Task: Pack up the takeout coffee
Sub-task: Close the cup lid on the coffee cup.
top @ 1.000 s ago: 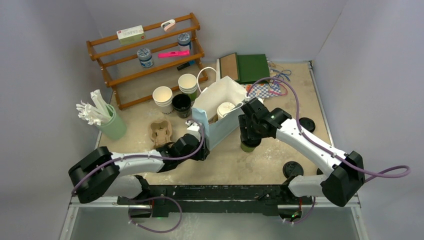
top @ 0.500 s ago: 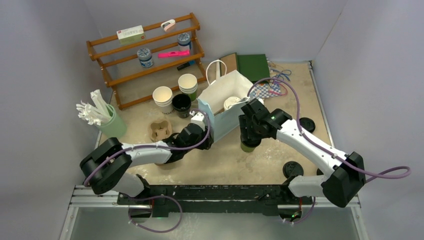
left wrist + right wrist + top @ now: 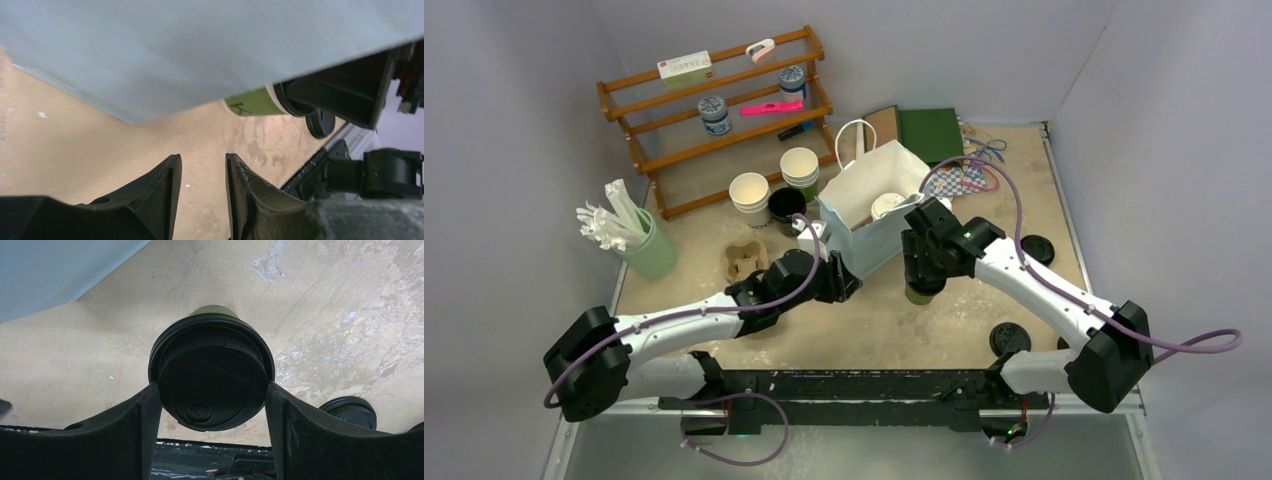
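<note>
A white paper bag stands upright mid-table, and a cream cup with a white lid sits inside it. My left gripper is low at the bag's front left corner. In the left wrist view that gripper is open, with only bare table between the fingers and the bag's wall just above. Right of the bag stands a green cup with a black lid. My right gripper is shut on that lid, one finger pressing each side.
A wooden rack and lidless cup stacks stand behind the bag. A brown pulp carrier and a green holder of white packets are on the left. Loose black lids lie on the right.
The bag, tilted toward the left gripper a second ago, now stands upright farther back. The left gripper has come off its rim and sits lower in front. The right arm has not moved.
</note>
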